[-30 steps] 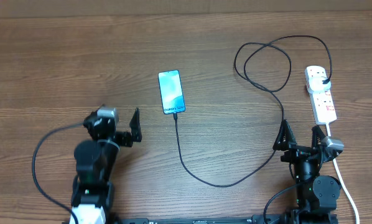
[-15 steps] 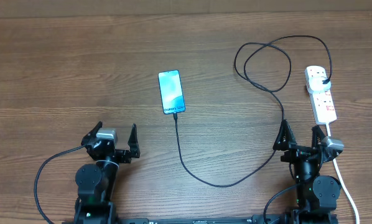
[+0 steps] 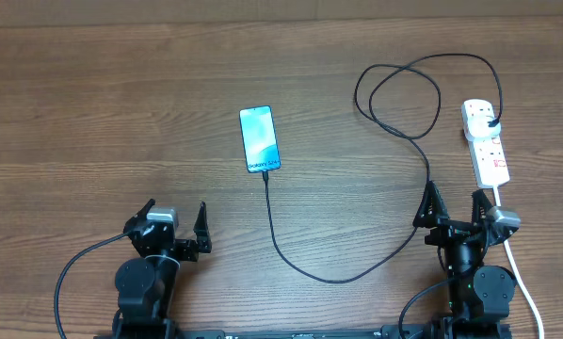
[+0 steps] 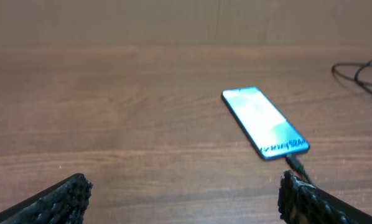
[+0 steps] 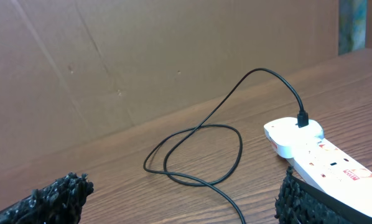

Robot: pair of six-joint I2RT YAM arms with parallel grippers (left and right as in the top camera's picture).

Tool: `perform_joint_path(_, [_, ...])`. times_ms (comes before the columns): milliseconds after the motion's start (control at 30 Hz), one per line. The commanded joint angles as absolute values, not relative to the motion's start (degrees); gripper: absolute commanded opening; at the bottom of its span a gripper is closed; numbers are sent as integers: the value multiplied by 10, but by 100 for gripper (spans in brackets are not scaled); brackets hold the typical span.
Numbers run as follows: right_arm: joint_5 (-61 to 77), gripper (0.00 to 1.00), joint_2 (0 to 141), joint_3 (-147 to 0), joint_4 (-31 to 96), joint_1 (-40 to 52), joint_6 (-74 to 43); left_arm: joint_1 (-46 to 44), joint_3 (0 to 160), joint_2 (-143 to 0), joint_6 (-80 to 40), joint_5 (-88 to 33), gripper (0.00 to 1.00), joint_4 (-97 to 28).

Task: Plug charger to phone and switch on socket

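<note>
Phone point(image 3: 260, 139) well ahead of spread left gripper point(image 3: 175, 217); socket point(image 3: 490, 155) just ahead of spread right gripper point(image 3: 455, 203).

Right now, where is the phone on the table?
In the overhead view the phone lies screen-up just left of the middle of the table, the charger running from its near end across to the socket at the far right.

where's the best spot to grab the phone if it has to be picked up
Probably best to pinch the phone across its two long edges, mid-length, coming straight down from above. It lies flat, screen up, so only the thin sides give purchase, and the charger meets its near short end, so keep off that end.
</note>
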State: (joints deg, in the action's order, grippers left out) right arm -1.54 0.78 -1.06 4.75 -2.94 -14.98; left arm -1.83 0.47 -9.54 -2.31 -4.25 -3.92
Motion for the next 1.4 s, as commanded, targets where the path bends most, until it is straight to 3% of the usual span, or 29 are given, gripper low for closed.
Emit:
perform_joint_path(0, [-20,100,2,-4,46,-26,-149,-14,3,-64,-8,-39,100,-41])
perform_joint_path(133, [-20,100,2,-4,46,-26,-149,-14,3,-1,-8,-39,100,-41])
perform_joint_path(1367, [-20,100,2,-4,46,-26,-149,-19,3,-3,-8,-39,100,-42])
